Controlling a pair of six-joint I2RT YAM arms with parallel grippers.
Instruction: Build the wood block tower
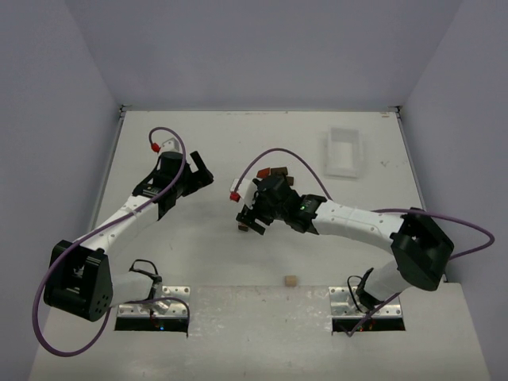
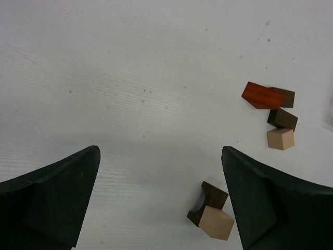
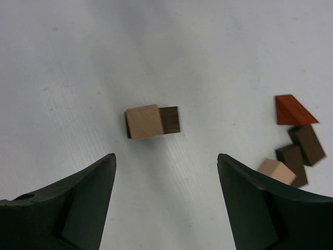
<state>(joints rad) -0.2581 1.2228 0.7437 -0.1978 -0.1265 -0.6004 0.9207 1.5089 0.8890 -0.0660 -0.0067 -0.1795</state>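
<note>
A light tan cube (image 3: 143,121) sits on a dark brown arch block (image 3: 170,119), a two-block stack on the table. It also shows in the left wrist view (image 2: 217,223), close to the right finger. In the top view the stack (image 1: 241,228) is just at the tip of my right gripper (image 1: 248,217). A loose cluster lies apart from it: a reddish-brown wedge (image 3: 292,110), two dark blocks (image 3: 307,145) and a tan block (image 3: 274,171). My right gripper (image 3: 165,156) is open and empty, short of the stack. My left gripper (image 2: 160,151) is open and empty.
A white plastic tray (image 1: 345,151) stands at the back right. A single tan block (image 1: 291,280) lies near the front edge between the arm bases. The loose cluster (image 1: 275,171) lies behind the right wrist. Purple cables loop over both arms.
</note>
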